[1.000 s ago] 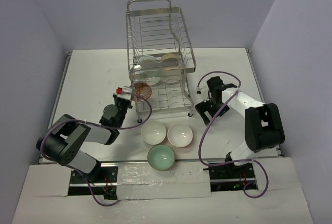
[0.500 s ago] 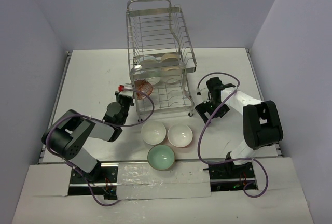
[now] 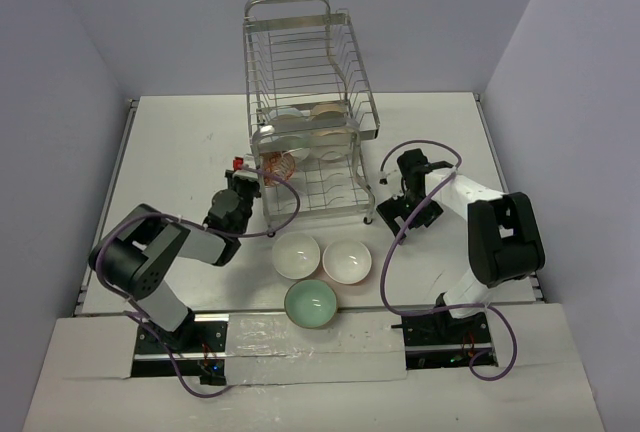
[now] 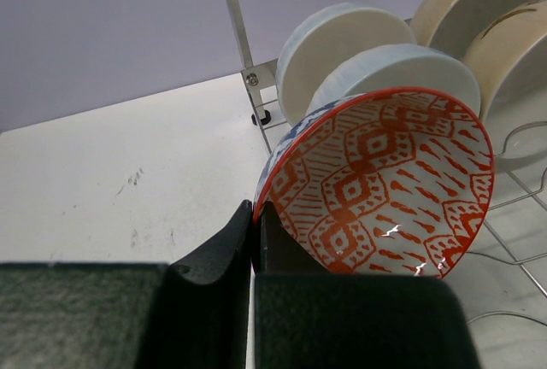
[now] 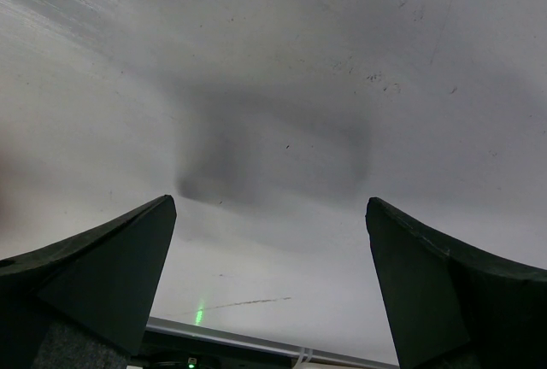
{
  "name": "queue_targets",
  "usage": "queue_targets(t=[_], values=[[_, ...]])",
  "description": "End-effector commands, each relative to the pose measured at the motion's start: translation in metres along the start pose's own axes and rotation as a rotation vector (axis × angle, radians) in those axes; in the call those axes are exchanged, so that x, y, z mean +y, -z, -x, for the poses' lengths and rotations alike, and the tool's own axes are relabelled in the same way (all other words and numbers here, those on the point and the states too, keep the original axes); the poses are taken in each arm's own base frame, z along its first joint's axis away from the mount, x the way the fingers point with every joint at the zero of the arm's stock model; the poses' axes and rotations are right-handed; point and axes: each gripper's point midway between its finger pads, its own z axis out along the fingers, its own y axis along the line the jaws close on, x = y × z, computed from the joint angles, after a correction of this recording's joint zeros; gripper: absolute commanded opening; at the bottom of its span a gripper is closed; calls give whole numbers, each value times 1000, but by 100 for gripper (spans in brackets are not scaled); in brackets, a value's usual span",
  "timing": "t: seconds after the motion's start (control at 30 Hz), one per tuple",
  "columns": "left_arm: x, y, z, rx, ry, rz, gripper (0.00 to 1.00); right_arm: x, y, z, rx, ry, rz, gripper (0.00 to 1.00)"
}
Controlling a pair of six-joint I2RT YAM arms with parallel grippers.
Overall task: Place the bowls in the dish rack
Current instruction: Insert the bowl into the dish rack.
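Observation:
My left gripper (image 3: 250,174) is shut on the rim of the orange-red patterned bowl (image 3: 279,163), which it holds tilted at the left front corner of the silver wire dish rack (image 3: 300,62). In the left wrist view the fingers (image 4: 255,211) pinch the patterned bowl (image 4: 385,181) just in front of two white bowls (image 4: 342,44) standing on edge in the rack's lower tier, with beige bowls (image 4: 513,44) beside them. Two white bowls (image 3: 296,255) (image 3: 346,261) and a mint green bowl (image 3: 311,303) sit on the table. My right gripper (image 3: 396,210) hangs open over bare table (image 5: 269,211).
The rack's corner post (image 4: 235,10) rises just left of the held bowl. The rack's upper tier (image 3: 310,52) holds nothing. Purple cables loop beside both arms. Walls close in the white table (image 3: 180,142) on the left, back and right.
My left gripper has carried the patterned bowl only a little way, still at the rack's lower tier. The right arm has hardly moved.

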Motion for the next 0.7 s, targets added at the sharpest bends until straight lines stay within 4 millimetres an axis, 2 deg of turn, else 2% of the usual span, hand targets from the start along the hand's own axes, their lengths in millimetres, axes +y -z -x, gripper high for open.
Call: queue_targets(t=[0.0, 0.27, 0.5, 0.67], values=[[-3, -13, 52, -184, 18, 14, 0, -6, -2, 2, -8, -13, -19, 100], [-17, -15, 54, -210, -43, -22, 0, -7, -3, 1, -1, -16, -25, 100], [-21, -19, 53, -221, -108, -23, 0, -8, -3, 1, 3, -17, -26, 100], [-25, -20, 58, -266, -153, -21, 0, -8, -3, 1, 3, -16, -27, 100]])
